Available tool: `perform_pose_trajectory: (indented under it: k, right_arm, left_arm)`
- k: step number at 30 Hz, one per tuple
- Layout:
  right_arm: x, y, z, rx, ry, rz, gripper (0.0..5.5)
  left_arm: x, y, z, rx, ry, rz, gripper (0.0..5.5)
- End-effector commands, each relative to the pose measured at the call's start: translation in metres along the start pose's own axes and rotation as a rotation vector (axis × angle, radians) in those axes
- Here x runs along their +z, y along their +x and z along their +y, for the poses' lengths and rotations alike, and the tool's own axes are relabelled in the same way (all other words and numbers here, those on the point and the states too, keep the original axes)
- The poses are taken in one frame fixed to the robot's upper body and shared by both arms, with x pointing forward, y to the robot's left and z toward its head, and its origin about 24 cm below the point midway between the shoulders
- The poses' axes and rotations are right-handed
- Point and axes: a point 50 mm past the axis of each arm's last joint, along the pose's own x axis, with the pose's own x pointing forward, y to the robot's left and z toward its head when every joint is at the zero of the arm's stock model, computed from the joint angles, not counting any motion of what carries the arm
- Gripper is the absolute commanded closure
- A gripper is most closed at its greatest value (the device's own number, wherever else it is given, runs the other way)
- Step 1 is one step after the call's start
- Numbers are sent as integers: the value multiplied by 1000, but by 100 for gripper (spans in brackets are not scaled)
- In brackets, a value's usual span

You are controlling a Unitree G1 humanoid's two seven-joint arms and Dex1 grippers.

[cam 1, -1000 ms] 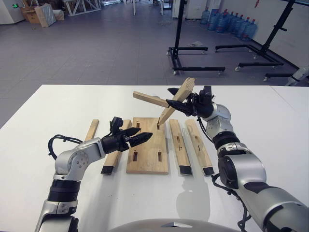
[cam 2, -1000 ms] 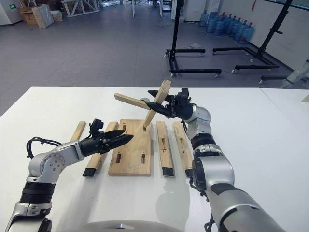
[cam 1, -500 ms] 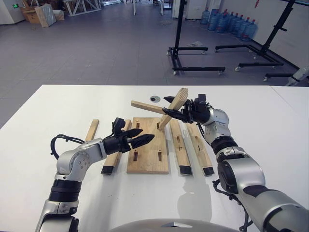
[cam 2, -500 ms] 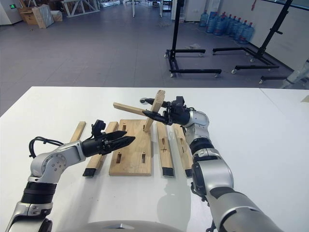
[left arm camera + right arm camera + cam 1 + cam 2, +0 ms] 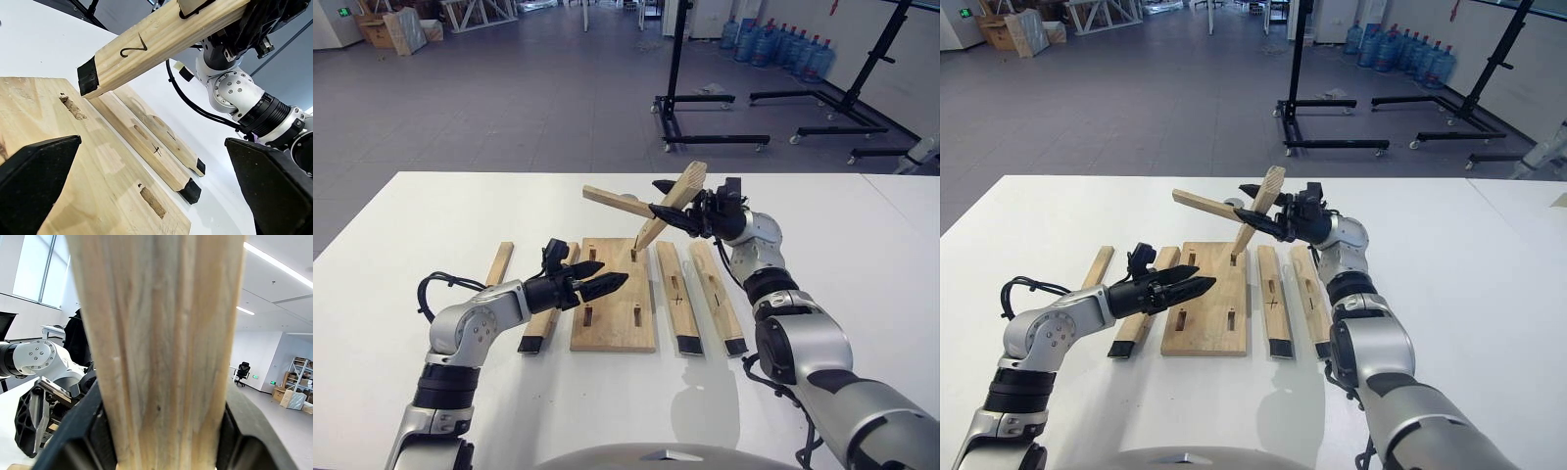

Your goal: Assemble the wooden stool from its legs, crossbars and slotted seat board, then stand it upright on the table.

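The slotted seat board (image 5: pixel 612 328) lies flat on the white table. My right gripper (image 5: pixel 672 212) is shut on a wooden leg (image 5: pixel 674 199), held tilted with a crossbar (image 5: pixel 612 200) sticking out of it to the left. The leg's black-capped lower end (image 5: pixel 87 82) hangs just over the board's far right slot (image 5: pixel 72 106). My left gripper (image 5: pixel 604 280) is open, low over the board's left side, with nothing between its fingers (image 5: pixel 36 169). The held leg (image 5: pixel 159 347) stands between the right fingers (image 5: pixel 83 435).
Two legs (image 5: pixel 677 294) (image 5: pixel 718 292) lie side by side right of the board. Another leg (image 5: pixel 544 315) lies left of it under my left arm, with a short crossbar (image 5: pixel 499 262) farther left. Black metal stands (image 5: pixel 710 117) are on the floor beyond the table.
Half a second ago the right gripper held the leg lower and nearer the board; it has since lifted it back up and to the right. The left gripper has barely moved.
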Motion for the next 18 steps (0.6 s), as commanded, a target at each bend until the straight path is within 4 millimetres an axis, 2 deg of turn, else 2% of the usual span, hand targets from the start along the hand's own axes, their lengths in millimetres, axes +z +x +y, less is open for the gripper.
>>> perform_pose_trajectory:
  k: [1,7,13,18]
  right_arm:
    - [-6,-7,6,-18,-3,5,344]
    - [-9,-15,11,-52,-4,-8,344]
    - [3,-8,3,-56,-22,-89,344]
    - [-2,-2,5,-45,3,-94,344]
  left_arm:
    - [3,1,-1,-5,21,23,10]
    - [4,4,-1,-26,24,44,10]
    - [3,7,-2,-35,23,46,10]
    - [2,6,-3,-32,20,40,10]
